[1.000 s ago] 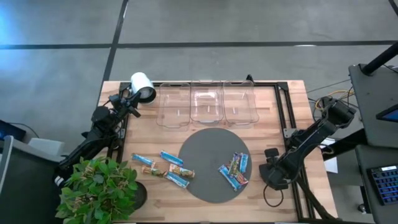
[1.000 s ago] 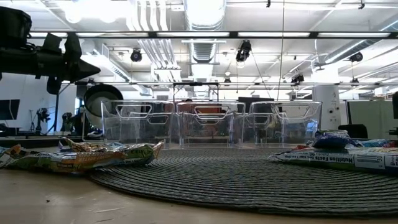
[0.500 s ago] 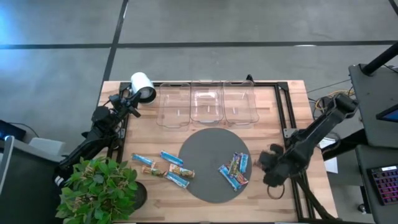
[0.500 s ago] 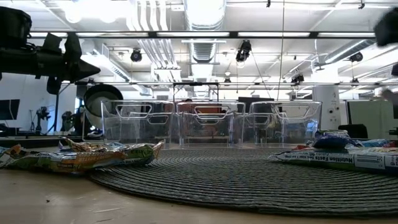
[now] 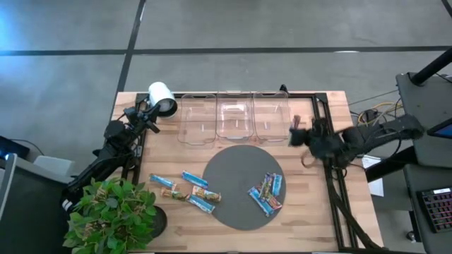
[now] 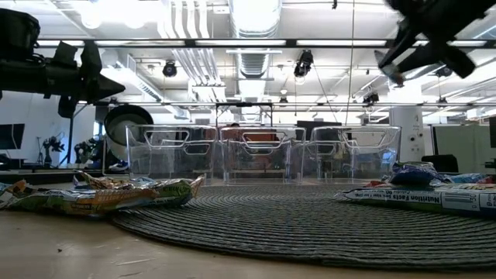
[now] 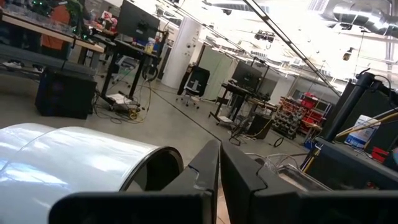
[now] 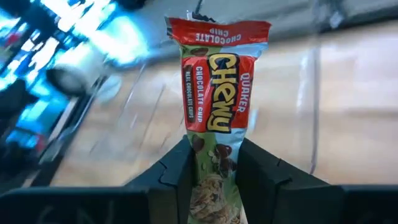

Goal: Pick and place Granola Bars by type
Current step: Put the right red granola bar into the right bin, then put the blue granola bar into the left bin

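Note:
My right gripper (image 5: 300, 134) hangs in the air just right of the rightmost clear bin (image 5: 273, 116), shut on a red and green granola bar (image 8: 214, 93). The low view shows that gripper high at the top right (image 6: 403, 58). Several bars (image 5: 267, 192) lie on the round grey mat (image 5: 233, 169). Several more bars (image 5: 187, 190) lie flat on the wood left of the mat. Far off at the table's far left, my left gripper (image 5: 150, 116) stays shut on nothing beside a white roll (image 5: 161, 95). My right gripper pinches the bar between its two fingers (image 8: 177, 171), which sit on its two long sides (image 8: 205, 162) near one end. The bar's red end (image 8: 217, 31) sticks out well past the fingertips. The arm reaches in from the table's right, and the bar is lifted clear of the table.
Three clear bins (image 5: 234, 116) stand in a row at the table's far side, inside a black frame (image 5: 321, 120). A potted plant (image 5: 113, 215) fills the near left corner. Bare wood lies between the mat and the bins.
My right gripper has risen from low beside the mat's right edge and swung toward the table's far edge, rolling as it went. It now hangs by the rightmost bin with the bar lifted clear.

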Robot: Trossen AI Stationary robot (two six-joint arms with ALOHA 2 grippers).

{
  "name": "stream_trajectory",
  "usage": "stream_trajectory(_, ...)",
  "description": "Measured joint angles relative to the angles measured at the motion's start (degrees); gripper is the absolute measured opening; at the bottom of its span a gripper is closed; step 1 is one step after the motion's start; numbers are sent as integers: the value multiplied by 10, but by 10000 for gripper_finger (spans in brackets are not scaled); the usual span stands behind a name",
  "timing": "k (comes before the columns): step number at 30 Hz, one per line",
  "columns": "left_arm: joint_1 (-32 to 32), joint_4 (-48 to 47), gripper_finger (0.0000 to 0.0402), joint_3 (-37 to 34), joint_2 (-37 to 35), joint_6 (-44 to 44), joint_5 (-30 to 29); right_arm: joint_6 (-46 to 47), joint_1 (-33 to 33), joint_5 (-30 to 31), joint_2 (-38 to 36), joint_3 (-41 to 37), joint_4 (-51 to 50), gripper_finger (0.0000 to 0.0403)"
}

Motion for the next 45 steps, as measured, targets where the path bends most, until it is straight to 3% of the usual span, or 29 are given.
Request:
stream_trajectory(3,0,0,0,0,0,0,0,-97,-102,-54,7,0,54,97)
stream_trajectory(8,0,1,0,0,0,0,0,-230,-285,-268,57,0,121,95)
stream_trajectory(12,0,1,0,0,0,0,0,-283,-402,-377,127,0,143,94)
stream_trajectory(15,0,2,0,0,0,-5,0,-304,-445,-439,170,1,179,101)
stream_trajectory(17,0,2,0,0,0,-32,0,-310,-450,-449,197,9,182,108)
stream_trajectory(21,0,1,0,0,0,-175,0,-322,-450,-484,241,30,182,128)
stream_trajectory(24,0,1,0,0,1,-311,0,-317,-445,-489,272,41,179,147)
stream_trajectory(27,0,0,0,0,1,-387,0,-317,-440,-480,293,63,179,167)
stream_trajectory(35,0,1,0,0,1,-385,-17,-378,-383,-324,296,180,51,191)
stream_trajectory(38,0,6,0,0,1,-392,-45,-387,-361,-310,297,223,-6,191)
stream_trajectory(41,0,21,0,0,1,-453,-57,-382,-344,-310,298,249,-47,191)
stream_trajectory(45,0,40,0,0,3,-477,-12,-397,-321,-320,297,252,-63,192)
